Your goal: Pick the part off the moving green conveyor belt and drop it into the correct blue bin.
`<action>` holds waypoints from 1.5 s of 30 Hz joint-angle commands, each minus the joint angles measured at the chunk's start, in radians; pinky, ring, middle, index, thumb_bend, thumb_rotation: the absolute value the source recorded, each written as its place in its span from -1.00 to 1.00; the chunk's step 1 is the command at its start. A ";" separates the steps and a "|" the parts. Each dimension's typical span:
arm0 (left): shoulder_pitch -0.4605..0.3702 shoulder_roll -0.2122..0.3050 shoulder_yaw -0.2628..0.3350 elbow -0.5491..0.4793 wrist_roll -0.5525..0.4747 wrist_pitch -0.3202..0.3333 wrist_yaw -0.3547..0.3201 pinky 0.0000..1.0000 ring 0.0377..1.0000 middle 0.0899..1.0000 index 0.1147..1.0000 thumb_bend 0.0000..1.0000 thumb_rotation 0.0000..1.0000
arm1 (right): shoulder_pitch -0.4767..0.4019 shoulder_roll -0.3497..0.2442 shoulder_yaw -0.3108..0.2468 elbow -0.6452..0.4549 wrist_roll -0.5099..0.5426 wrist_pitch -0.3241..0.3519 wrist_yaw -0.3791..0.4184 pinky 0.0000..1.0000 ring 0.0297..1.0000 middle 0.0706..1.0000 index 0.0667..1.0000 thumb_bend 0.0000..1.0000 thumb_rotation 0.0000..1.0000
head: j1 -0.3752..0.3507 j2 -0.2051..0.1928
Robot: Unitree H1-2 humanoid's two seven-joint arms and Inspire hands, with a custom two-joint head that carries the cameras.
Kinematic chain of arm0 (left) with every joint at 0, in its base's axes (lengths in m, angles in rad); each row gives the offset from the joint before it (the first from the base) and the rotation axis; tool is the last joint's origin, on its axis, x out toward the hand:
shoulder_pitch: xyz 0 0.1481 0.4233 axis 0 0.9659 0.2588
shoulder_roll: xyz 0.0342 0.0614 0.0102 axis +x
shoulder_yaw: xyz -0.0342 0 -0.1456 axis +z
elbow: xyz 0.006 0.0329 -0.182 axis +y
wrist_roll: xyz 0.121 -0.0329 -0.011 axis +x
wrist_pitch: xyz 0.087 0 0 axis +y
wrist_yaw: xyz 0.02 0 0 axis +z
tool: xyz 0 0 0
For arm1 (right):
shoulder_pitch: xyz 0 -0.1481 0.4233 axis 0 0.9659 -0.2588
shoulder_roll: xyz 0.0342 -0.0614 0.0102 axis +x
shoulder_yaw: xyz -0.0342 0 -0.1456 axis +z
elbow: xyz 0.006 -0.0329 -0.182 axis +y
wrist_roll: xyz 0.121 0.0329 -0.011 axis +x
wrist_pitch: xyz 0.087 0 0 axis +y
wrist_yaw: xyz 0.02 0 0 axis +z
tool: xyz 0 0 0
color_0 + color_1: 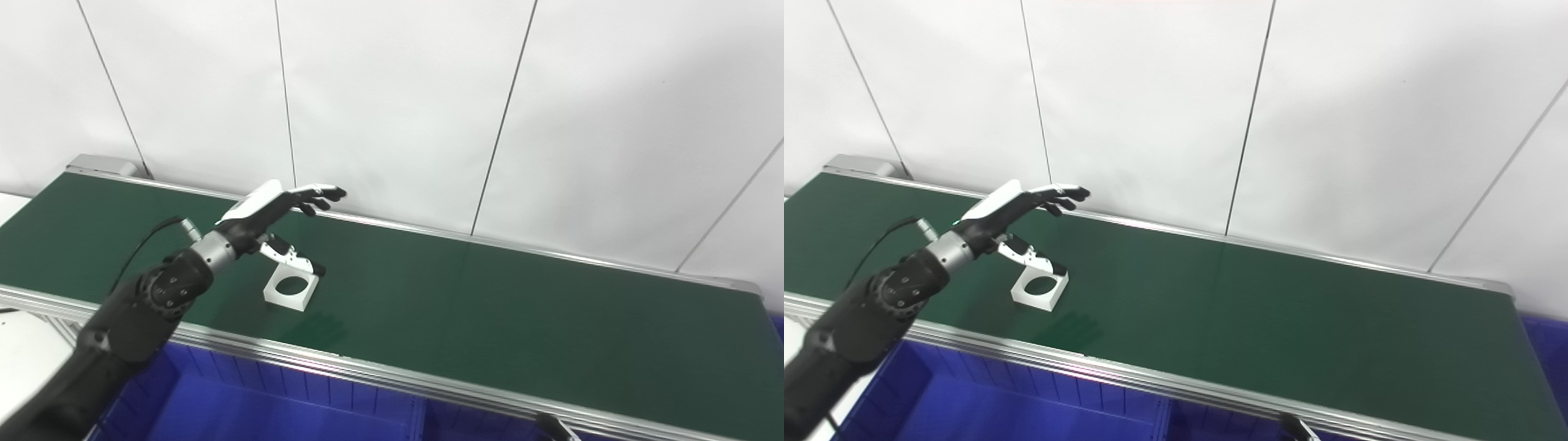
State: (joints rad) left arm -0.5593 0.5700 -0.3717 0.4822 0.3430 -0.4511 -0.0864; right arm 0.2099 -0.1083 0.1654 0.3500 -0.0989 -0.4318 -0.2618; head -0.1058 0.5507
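A long green conveyor belt (490, 306) runs across the scene before a white panelled wall (398, 92), with a blue bin (275, 410) below its near rail. The left robot hand (269, 211) hovers over the belt's left part, fingers spread and holding nothing, thumb pointing down. Just under the thumb lies the white square part (292, 290) with a round hole, flat on the belt. Only a dark tip of the right robot hand (554, 427) shows at the bottom edge; its state cannot be told.

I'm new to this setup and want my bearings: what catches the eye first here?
The left hand, open with fingers spread, hovers over the green belt above a white square part with a round hole. Blue bins sit below the belt's near rail.
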 commanded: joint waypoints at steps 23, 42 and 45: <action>-0.189 0.073 -0.312 0.141 0.146 -0.019 -0.072 1.00 1.00 0.99 0.82 1.00 -0.66 | 0.002 0.018 -0.030 -0.047 -0.021 -0.038 0.012 0.38 0.55 0.60 0.67 0.27 -0.79 | -0.010 0.019; -0.096 -0.127 -0.236 0.336 -0.010 -0.019 0.199 0.61 0.75 0.77 0.71 0.86 -0.98 | 0.030 0.023 -0.047 -0.078 -0.017 -0.038 0.019 0.39 0.57 0.61 0.66 0.30 -0.77 | -0.021 0.035; -0.085 -0.172 -0.248 0.397 -0.005 -0.019 0.327 0.34 0.48 0.53 0.49 0.75 -1.00 | 0.031 0.021 -0.047 -0.079 -0.021 -0.038 0.019 0.38 0.56 0.60 0.66 0.29 -0.78 | -0.025 0.039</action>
State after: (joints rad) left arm -0.6148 0.3960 -0.6271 0.8699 0.3481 -0.4572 0.1575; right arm 0.2416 -0.0868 0.1232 0.3034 -0.1210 -0.4319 -0.2458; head -0.1319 0.5905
